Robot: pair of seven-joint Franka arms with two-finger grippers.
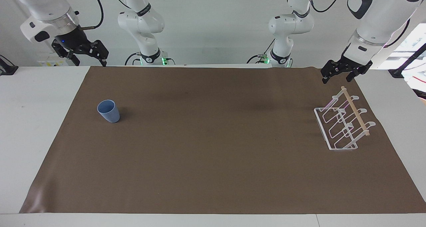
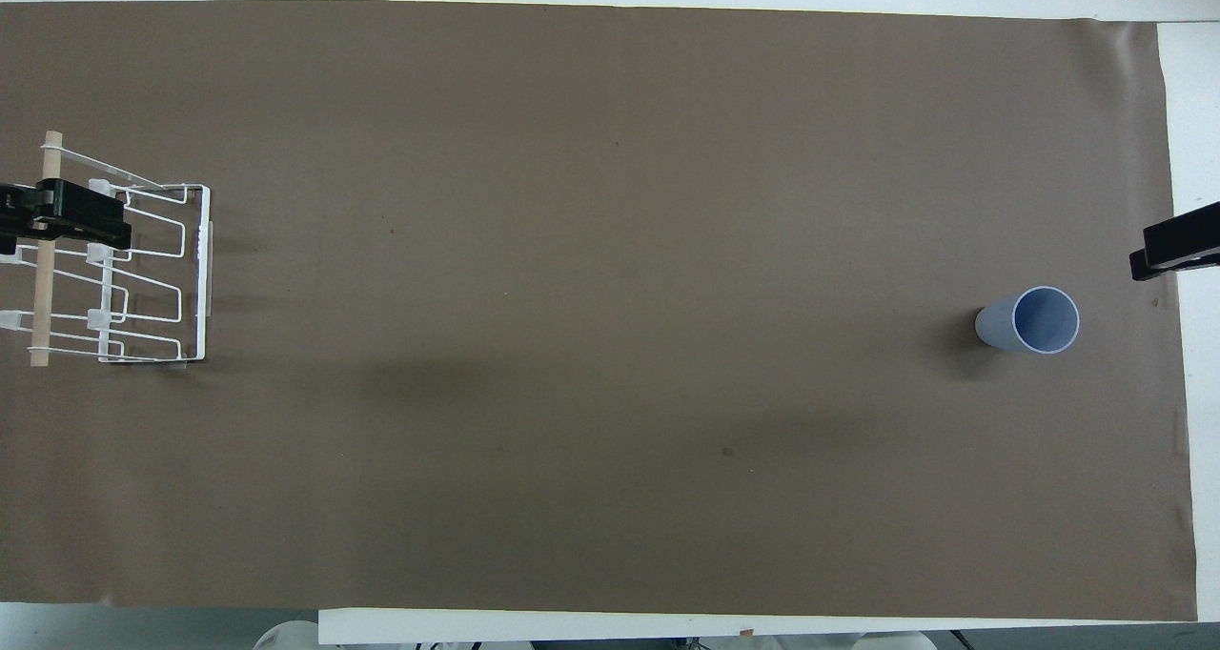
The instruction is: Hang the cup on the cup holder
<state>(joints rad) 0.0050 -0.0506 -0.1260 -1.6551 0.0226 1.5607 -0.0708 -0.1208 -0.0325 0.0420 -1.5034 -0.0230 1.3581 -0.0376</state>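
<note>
Meanwhile cup [image 1: 108, 111] upright on mat [image 1: 213, 147], well apart from cup holder [image 1: 342, 122]; both grippers' jaws released.

**Our table and what sits on it**

We see a white table [image 1: 40, 137] with a big brown mat [image 1: 213, 153] spread flat over most of it. On the mat a little blue cup [image 1: 108, 111] stands upright toward the right arm's end. A white cup holder [image 1: 342, 123] sits toward the left arm's end, well apart from the cup.
</note>
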